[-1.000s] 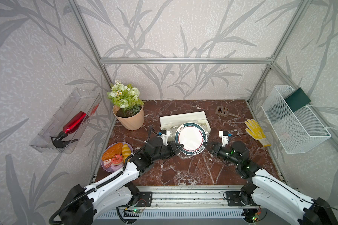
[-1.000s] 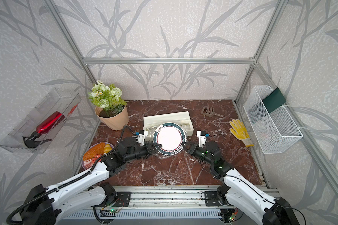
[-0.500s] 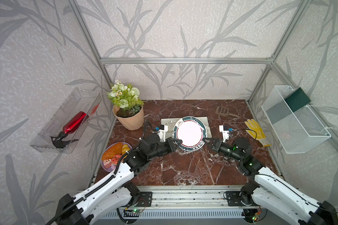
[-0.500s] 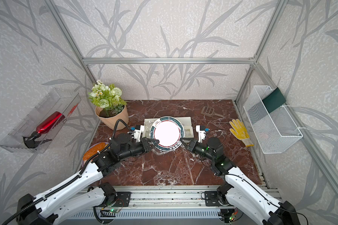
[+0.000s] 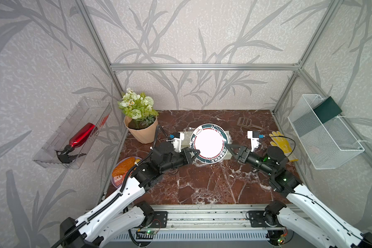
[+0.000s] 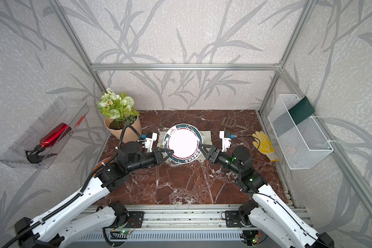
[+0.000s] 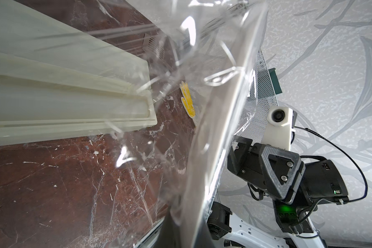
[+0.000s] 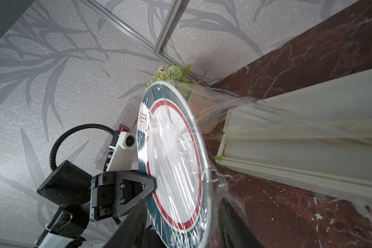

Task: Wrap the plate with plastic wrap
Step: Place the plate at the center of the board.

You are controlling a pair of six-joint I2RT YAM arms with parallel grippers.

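The plate [image 5: 208, 143] [image 6: 183, 144], white with a green rim and red ring, hangs tilted above the table. Plastic wrap [image 8: 180, 154] lies crinkled over its face. Film also trails from its edge to the dispenser box [image 8: 309, 150] and shows bunched in the left wrist view [image 7: 159, 107]. My left gripper [image 5: 197, 153] [image 6: 171, 152] [image 7: 189, 236] is shut on the plate's left rim, film included; the plate's edge [image 7: 215, 120] runs across that view. My right gripper [image 5: 229, 148] [image 6: 202, 148] [image 8: 182, 204] is open, one finger on either side of the right rim, off it.
The cream dispenser box [image 5: 227, 137] [image 7: 62, 92] lies under and behind the plate. A flower pot [image 5: 141, 128] and a purple plate of pastries [image 5: 125, 169] stand at the left. A brown scoop [image 5: 245, 122], a yellow glove [image 5: 281, 143] and a wire basket [image 5: 322, 133] are at the right.
Both arms have lifted the plate higher over the box. My right gripper has opened off the rim; the left one keeps its hold.
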